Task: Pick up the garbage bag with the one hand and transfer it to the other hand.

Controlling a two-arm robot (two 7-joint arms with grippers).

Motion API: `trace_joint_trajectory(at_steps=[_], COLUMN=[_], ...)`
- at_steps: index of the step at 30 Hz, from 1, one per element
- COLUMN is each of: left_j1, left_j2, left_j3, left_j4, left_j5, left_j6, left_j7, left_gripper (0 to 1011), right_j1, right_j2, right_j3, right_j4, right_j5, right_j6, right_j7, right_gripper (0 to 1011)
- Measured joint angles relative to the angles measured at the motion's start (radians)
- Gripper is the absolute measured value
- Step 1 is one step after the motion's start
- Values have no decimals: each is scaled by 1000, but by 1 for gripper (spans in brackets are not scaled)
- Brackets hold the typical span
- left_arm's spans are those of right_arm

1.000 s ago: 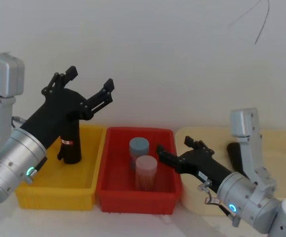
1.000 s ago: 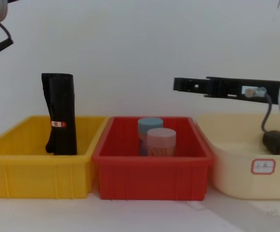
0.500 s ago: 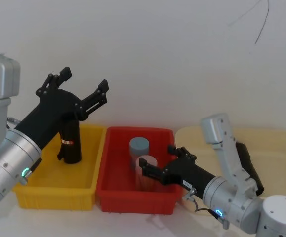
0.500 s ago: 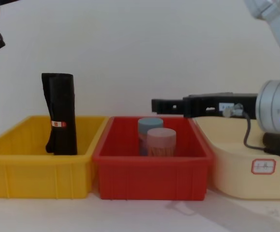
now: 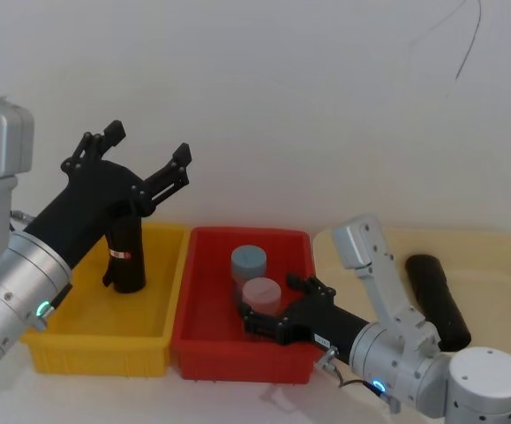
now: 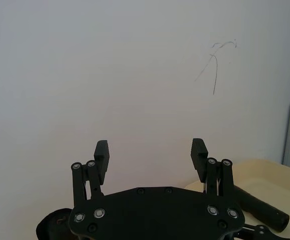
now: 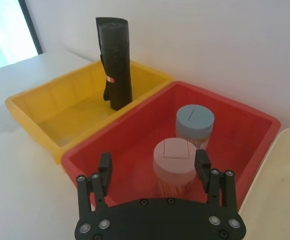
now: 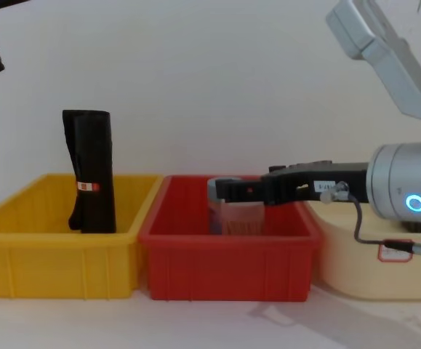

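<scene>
The garbage bag (image 5: 436, 300), a matte black roll, lies on its side in the cream tub (image 5: 502, 265); it also shows far off in the left wrist view (image 6: 265, 212). Nothing holds it. My left gripper (image 5: 147, 146) is open and raised above the yellow bin's back edge, empty (image 6: 152, 157). My right gripper (image 5: 269, 305) is open and reaches low over the red bin (image 5: 204, 340), left of the bag. Its fingers stand on either side of the pink-lidded jar (image 7: 175, 155) without closing on it (image 8: 232, 191).
A second black roll with a red-and-white sticker (image 5: 124, 256) stands upright in the yellow bin (image 5: 96, 340). A blue-lidded jar (image 5: 248, 262) stands behind the pink one in the red bin. A white wall rises close behind the bins.
My right gripper swung left and down, from the cream tub's edge to low over the red bin at the pink jar. The left gripper shifted slightly left and stays open.
</scene>
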Motion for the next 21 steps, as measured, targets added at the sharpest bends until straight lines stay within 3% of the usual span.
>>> trace_joint_trajectory(at_steps=[21], left_j1=[1], left_j2=[1], left_j3=[-1], left_j4=[-1], left_j5=[1], left_j6=[0], left_j7=[1], left_gripper=[1000], right_j1=[68], right_j2=[-19], right_j3=[-7], right_j4=[128], right_j5=[16], right_j6=[-23], right_j7=[10], right_gripper=[1001])
